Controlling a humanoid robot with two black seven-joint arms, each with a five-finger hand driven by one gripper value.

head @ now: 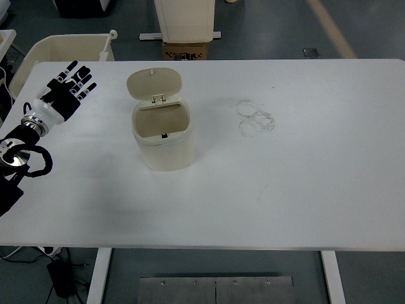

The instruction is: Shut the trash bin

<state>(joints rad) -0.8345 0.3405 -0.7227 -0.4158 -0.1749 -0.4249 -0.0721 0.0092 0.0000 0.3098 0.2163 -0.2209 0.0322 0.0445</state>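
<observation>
White table (304, 190) with faint ring marks (255, 118); beyond it, cardboard box (186, 50), cream tub (57, 49).

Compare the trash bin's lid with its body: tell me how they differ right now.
The lid is a thin, flat oval flipped up and back on its hinge; the body is a deep, hollow tub standing upright on the table. The lid shows its underside; the body shows its open mouth and dim inside. Both are cream plastic, joined at the rear hinge.

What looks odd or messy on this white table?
Faint grey ring-shaped smudges mark the table to the right of the trash bin. The bin's lid is flipped up, leaving it open. Nothing is spilled. The left robot hand hovers open over the table's far left.
</observation>
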